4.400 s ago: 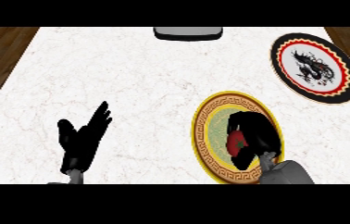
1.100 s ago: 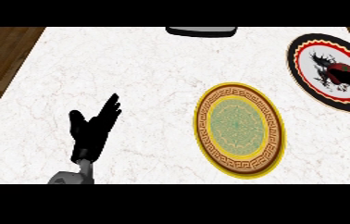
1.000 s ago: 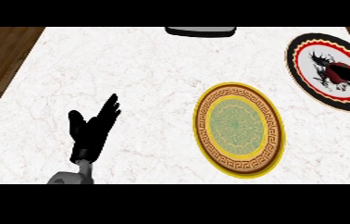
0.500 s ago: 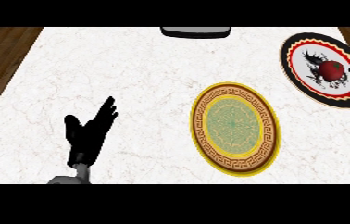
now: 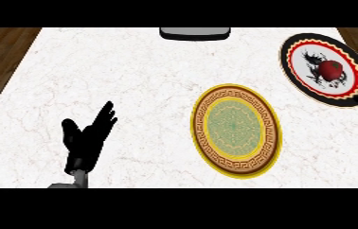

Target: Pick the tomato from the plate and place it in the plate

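The left hand [image 5: 87,140] is seen at the lower left of the head view, raised over the white marbled desk [image 5: 140,72]. Its grey forearm [image 5: 78,178] enters from the lower edge and is directed upward and slightly to the right. The fingers [image 5: 106,117] are held straight and released, spread a little and pointed toward the upper right, while the thumb [image 5: 68,127] is set apart to the left. Nothing is grasped by this hand, and it is kept well apart from both plates. The right hand is not shown in the view.

The tomato [image 5: 332,70] is found on the black-rimmed plate [image 5: 292,57] at the upper right of the desk, resting on its white centre, which is marked with a dark pattern and ringed in red. The gold-rimmed plate [image 5: 237,169] with the green centre is placed nearer the middle of the desk, below and to the left of the black-rimmed plate; the two are near each other but not touching. Nothing is carried on the gold-rimmed plate.

A grey object [image 5: 195,32] is cut off by the far edge of the desk at the top centre. Brown wooden flooring [image 5: 15,46] is visible past the desk's left side.
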